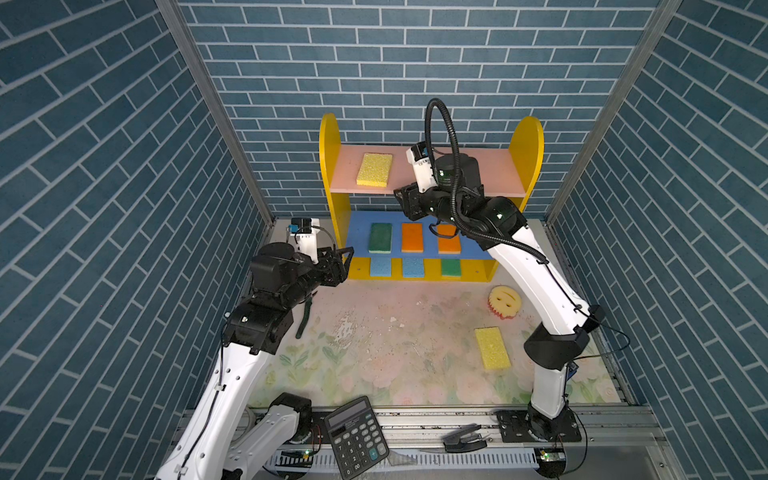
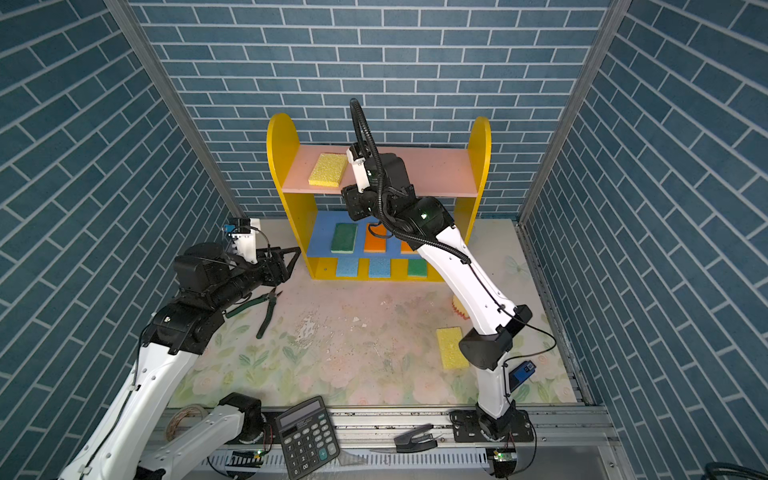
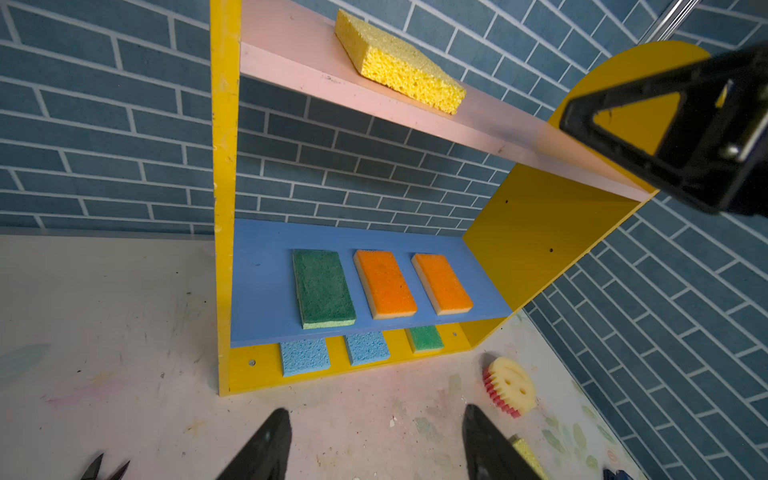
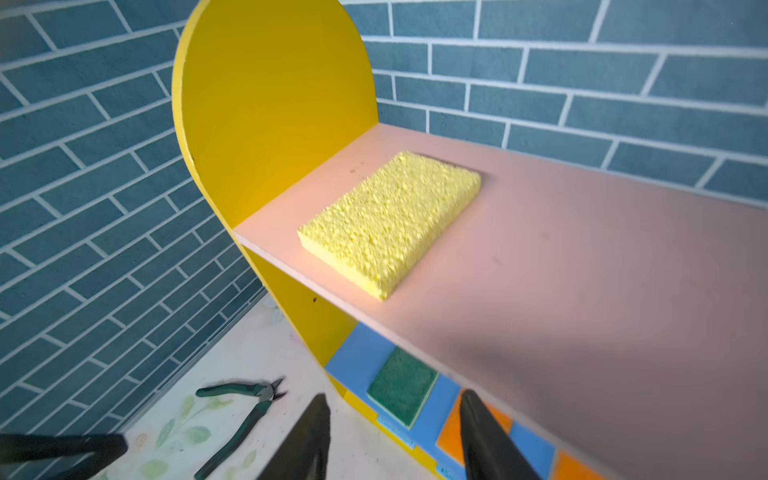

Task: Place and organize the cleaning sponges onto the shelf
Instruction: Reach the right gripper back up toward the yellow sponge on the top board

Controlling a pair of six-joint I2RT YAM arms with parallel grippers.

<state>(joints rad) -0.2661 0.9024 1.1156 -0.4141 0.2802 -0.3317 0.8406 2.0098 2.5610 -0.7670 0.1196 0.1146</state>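
On pink board (image 4: 582, 249), yellow sponge (image 4: 390, 224) flat, long axis roughly front-to-back; left gripper (image 3: 376, 415), right gripper (image 4: 395, 395) released

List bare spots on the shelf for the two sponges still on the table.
Best: pink top board, bare from the yellow sponge to the right side panel; the right arm hovers by its front edge. Smaller: blue middle board strip between left panel and green sponge. Crowded: base, three sponges with narrow gaps.
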